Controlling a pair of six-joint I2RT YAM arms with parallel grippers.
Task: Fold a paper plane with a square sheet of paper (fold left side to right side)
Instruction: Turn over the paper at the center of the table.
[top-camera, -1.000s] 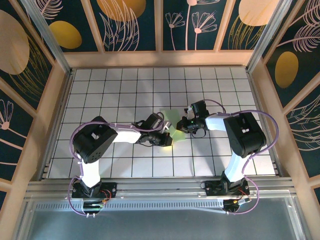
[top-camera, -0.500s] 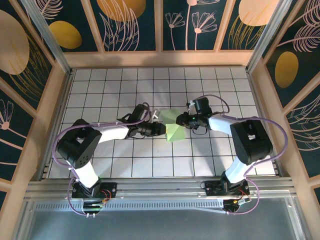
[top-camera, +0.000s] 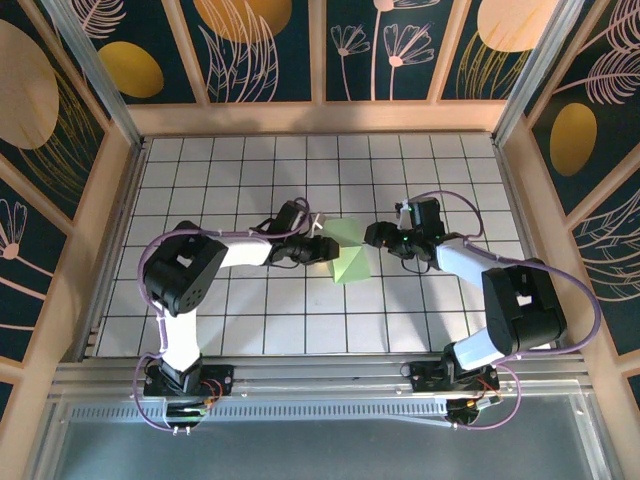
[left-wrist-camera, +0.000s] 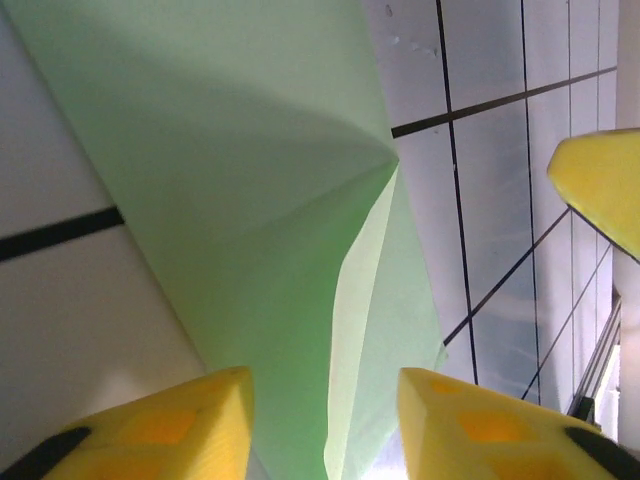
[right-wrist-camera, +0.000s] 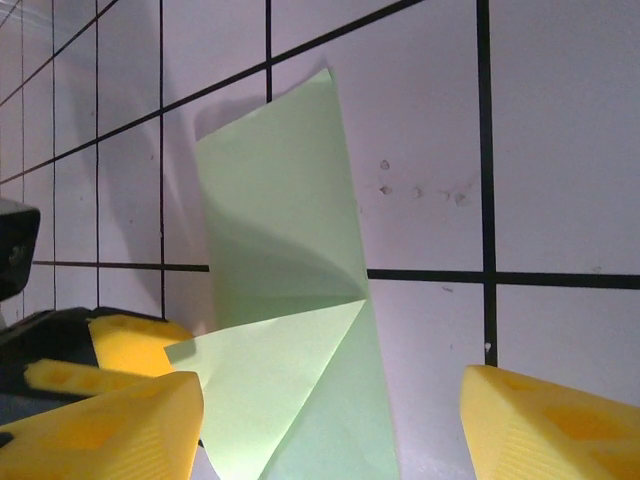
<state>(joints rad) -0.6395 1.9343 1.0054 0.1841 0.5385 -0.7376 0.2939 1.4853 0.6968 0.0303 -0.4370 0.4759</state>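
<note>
Since both pairs of fingers stand apart with nothing pinched, I read the square sheet of paper (top-camera: 348, 258) as lying free mid-table (top-camera: 200, 180), partly folded. The left fingers (left-wrist-camera: 160, 430) bracket its left edge. The right fingers (right-wrist-camera: 110, 425) gape wider, just to its right, likely poised to press the crease. The left wrist view shows a lifted flap and ridge. The top view flattens that but shows both arms converging.
</note>
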